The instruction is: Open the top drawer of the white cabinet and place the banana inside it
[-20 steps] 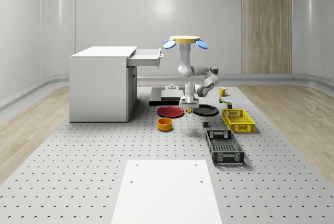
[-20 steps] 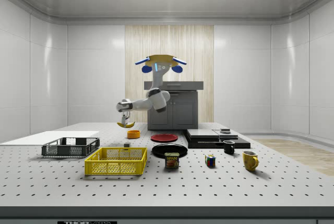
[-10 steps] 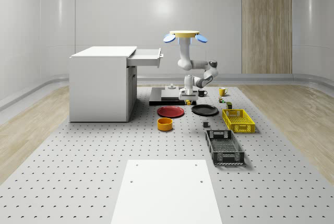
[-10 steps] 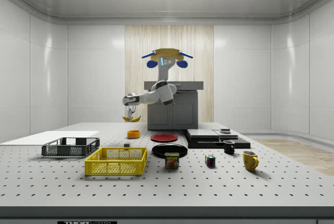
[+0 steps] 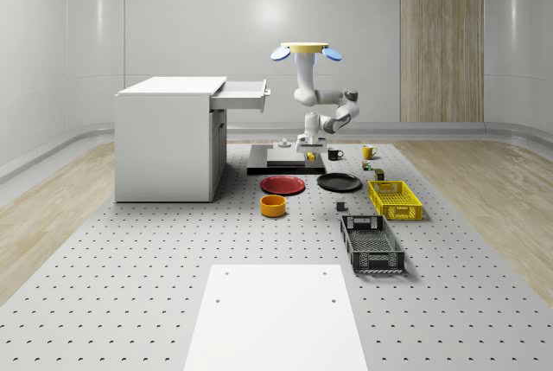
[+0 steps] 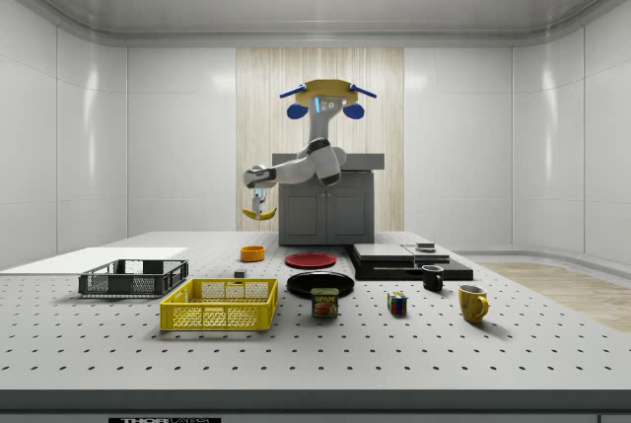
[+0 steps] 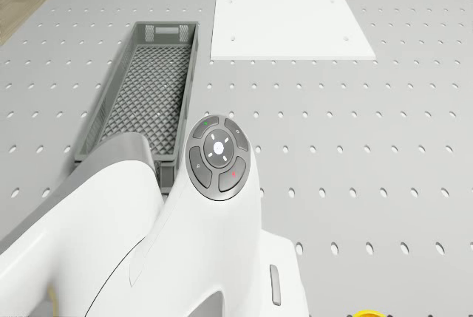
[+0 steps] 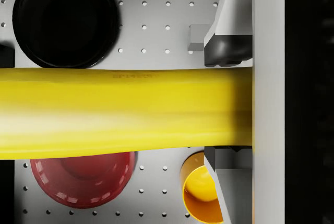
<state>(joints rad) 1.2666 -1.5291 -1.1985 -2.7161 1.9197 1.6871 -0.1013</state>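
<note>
The yellow banana [image 8: 125, 112] lies crosswise between my fingers [image 8: 229, 46], and the gripper [image 8: 229, 112] is shut on it. In the side view the banana [image 6: 260, 213] hangs under the gripper [image 6: 259, 192], well above the table. The drone [image 5: 307, 49] hovers right of the white cabinet [image 5: 168, 142], over the black slab [image 5: 281, 162], a little above the level of the open top drawer [image 5: 243, 94]. The arm folds down from the drone, with gripper [image 5: 309, 144] and banana [image 5: 310, 156] below drawer height and to the whole-scene view's right of it.
Under the gripper sit a black plate [image 8: 65, 20], a red plate [image 8: 83, 179] and an orange bowl [image 8: 201, 192]. A yellow crate [image 5: 395, 199] and a dark crate [image 5: 371, 244] stand at the whole-scene view's right. A white sheet [image 5: 275, 315] lies near the front.
The drone and arm have risen and drifted toward the cabinet side. The banana has come up off the table level with the gripper still shut on it.
</note>
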